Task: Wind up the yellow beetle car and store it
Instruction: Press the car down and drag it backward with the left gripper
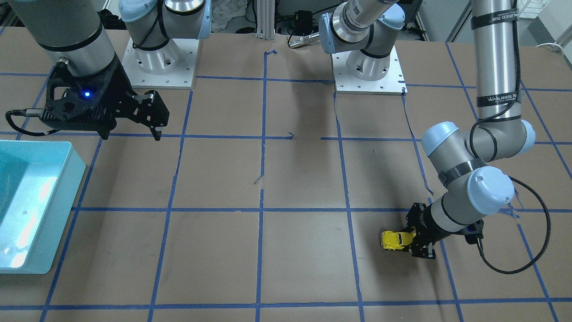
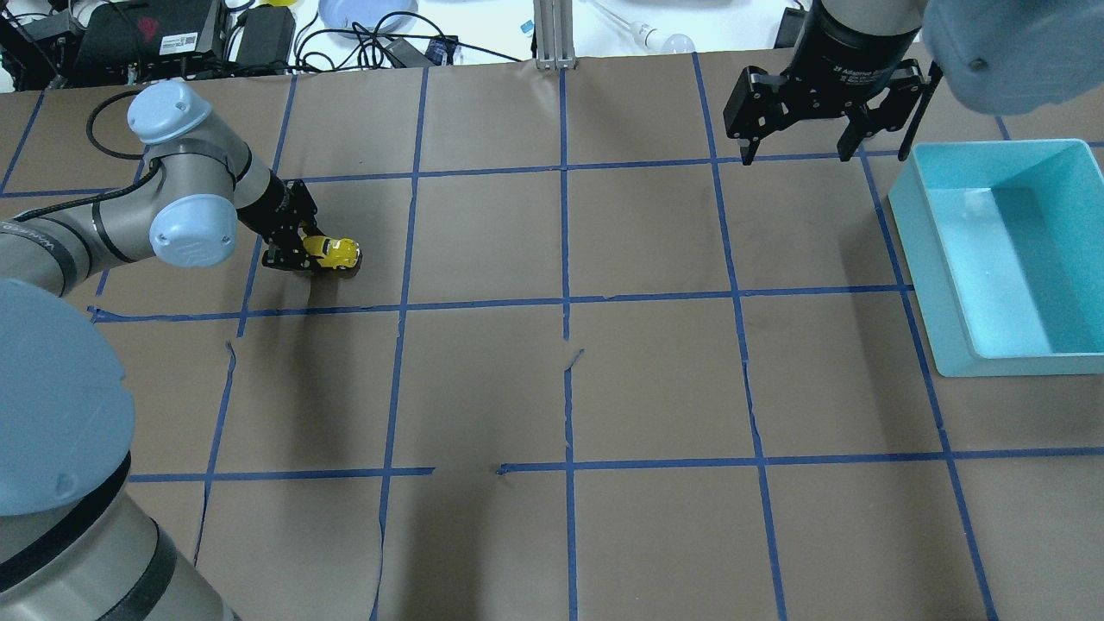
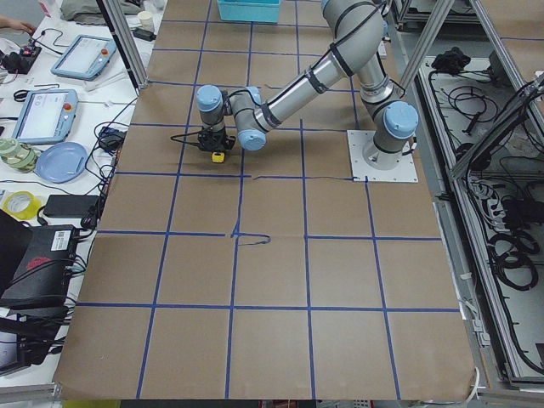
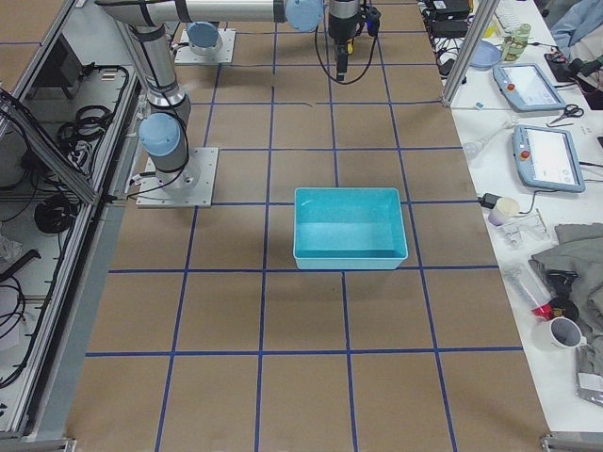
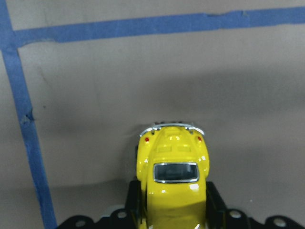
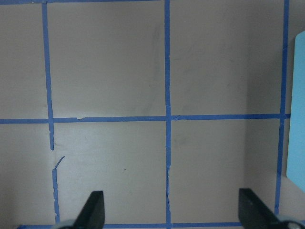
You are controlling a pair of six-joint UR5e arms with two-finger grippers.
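The yellow beetle car (image 2: 336, 251) is tiny and glossy, with dark windows. It sits low at the table's surface on the robot's left side, and I cannot tell whether its wheels touch. My left gripper (image 2: 312, 254) is shut on the car's sides, with the car's tail sticking out past the fingers. The left wrist view shows the car (image 5: 173, 167) from above between the black fingers (image 5: 135, 200). The car (image 1: 394, 240) also shows in the front view. My right gripper (image 2: 798, 157) is open and empty, hanging above the table beside the teal bin (image 2: 914, 233).
The teal bin (image 1: 67, 152) is open-topped and holds nothing I can see; its edge shows in the right wrist view (image 6: 298, 95). Brown paper with a blue tape grid covers the table. Cables, tablets and clutter lie beyond the table's far edge.
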